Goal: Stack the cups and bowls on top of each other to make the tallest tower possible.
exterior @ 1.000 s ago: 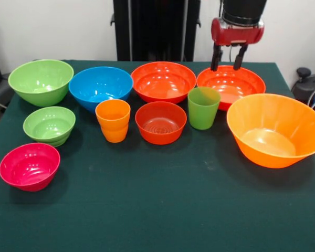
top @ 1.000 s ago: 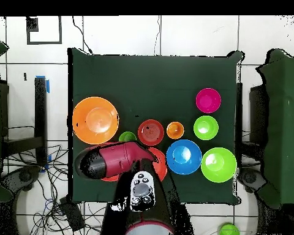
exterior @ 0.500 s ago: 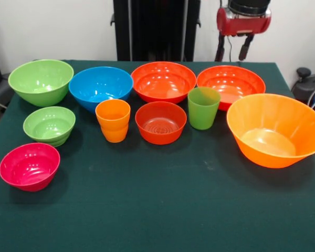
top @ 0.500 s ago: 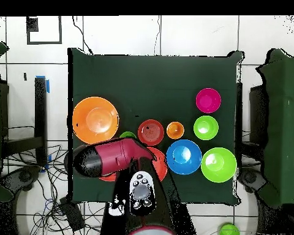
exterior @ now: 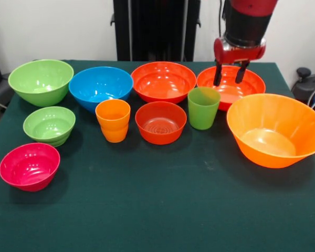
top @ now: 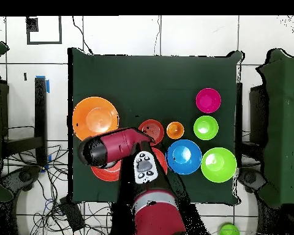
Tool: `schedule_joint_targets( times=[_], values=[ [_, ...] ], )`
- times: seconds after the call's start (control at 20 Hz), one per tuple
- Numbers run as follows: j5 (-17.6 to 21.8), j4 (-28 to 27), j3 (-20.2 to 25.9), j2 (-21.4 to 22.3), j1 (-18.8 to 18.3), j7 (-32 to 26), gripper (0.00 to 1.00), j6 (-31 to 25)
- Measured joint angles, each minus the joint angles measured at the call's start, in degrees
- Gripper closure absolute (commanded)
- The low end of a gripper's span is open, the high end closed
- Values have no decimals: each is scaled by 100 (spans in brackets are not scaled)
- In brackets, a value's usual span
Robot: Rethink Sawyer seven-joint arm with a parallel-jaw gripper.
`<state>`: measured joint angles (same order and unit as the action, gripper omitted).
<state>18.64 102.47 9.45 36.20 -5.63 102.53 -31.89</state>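
My gripper (exterior: 229, 77) hangs open and empty just above the red-orange bowl (exterior: 231, 89) at the back right. In front of that bowl stands the green cup (exterior: 203, 107), with the largest orange bowl (exterior: 275, 130) to its right. The orange cup (exterior: 113, 121) and a small red-orange bowl (exterior: 160, 122) stand mid-table. Every cup and bowl stands alone, and no tower is in view. From overhead, the arm's red wrist (top: 106, 150) hides the green cup and much of the bowl beneath it (top: 105, 174).
Along the back stand a second red-orange bowl (exterior: 163, 81), a blue bowl (exterior: 101, 86) and a large green bowl (exterior: 41, 81). A small green bowl (exterior: 49, 125) and a pink bowl (exterior: 29, 166) sit at the left. The table (exterior: 163, 210) is dark green.
The gripper rose and drew back half a second ago. It has since dropped lower and come forward over the back-right red-orange bowl. No cup or bowl has moved.
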Motion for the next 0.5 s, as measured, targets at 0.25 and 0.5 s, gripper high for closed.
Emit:
schedule_joint_targets(
  times=[0.25,0.5],
  values=[
    [305,-305,114,-489,-88,0,0,14],
    [576,-537,212,-849,-109,0,0,15]
  ],
)
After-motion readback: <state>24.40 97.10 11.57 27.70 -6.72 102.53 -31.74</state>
